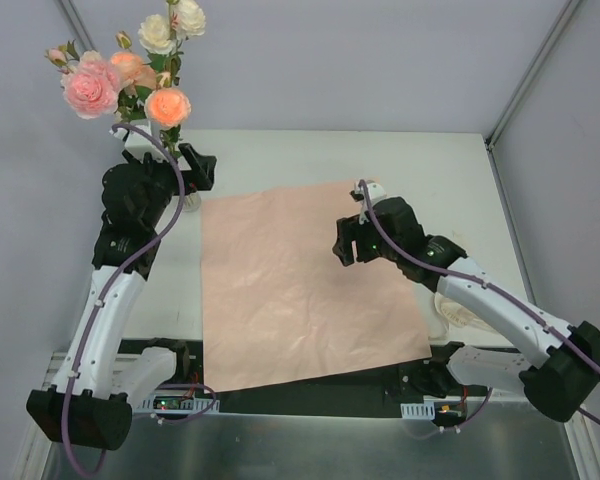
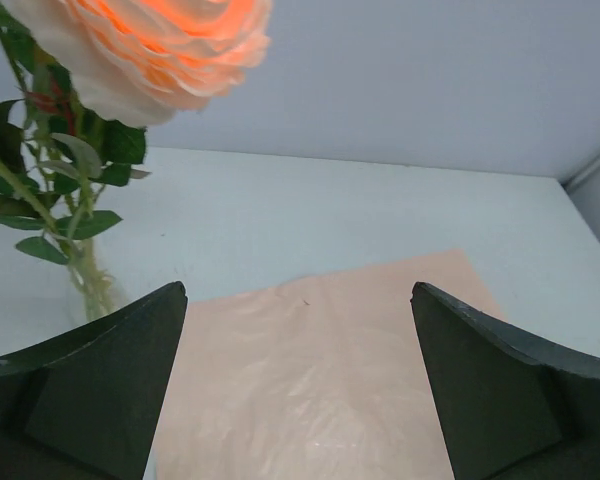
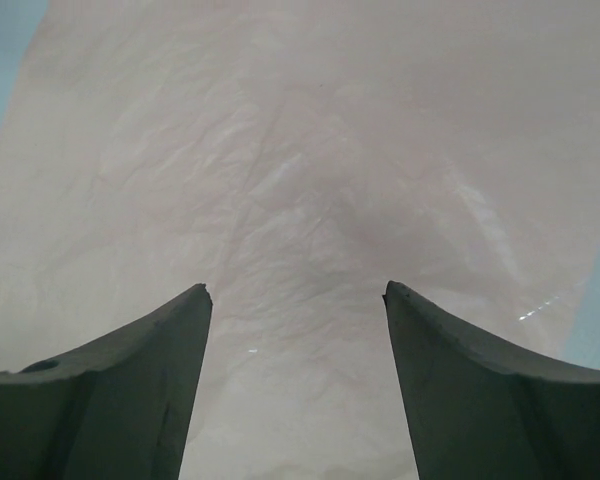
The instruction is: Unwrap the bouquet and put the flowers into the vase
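The flowers [image 1: 130,70] are standing upright at the far left of the worktop [image 1: 450,170], their stems going down into the vase [image 2: 98,292] (clear glass, mostly hidden behind the left arm [image 1: 105,310] in the overhead view). The left jaws are gaping wide with nothing between them, hovering just right of the stems, with a peach bloom hanging above them. The pink paper [image 1: 300,290] is lying flat and spread across the middle of the worktop, its far left corner near the vase. The right jaws are hanging open over the right part of the sheet, gripping nothing. A cream ribbon [image 1: 448,312] is lying coiled at the near right, just beside the paper's edge and partly under the right arm [image 1: 500,310].
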Controlling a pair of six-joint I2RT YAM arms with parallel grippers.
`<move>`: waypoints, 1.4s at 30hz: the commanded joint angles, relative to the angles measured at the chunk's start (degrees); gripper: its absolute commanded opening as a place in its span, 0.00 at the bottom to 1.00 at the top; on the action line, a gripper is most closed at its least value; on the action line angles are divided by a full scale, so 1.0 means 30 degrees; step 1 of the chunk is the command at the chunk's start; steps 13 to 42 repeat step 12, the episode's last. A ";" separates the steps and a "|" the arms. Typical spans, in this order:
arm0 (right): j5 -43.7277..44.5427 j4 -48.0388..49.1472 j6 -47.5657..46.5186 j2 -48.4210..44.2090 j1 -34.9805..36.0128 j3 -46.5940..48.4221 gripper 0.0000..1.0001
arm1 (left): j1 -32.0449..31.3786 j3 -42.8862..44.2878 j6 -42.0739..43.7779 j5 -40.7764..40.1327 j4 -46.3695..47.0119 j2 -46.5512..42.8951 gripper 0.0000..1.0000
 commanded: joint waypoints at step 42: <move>0.6455 -0.4178 -0.0109 -0.8518 -0.0047 0.0596 1.00 | 0.0102 -0.0112 -0.3183 0.7361 -0.0727 -0.5365 0.95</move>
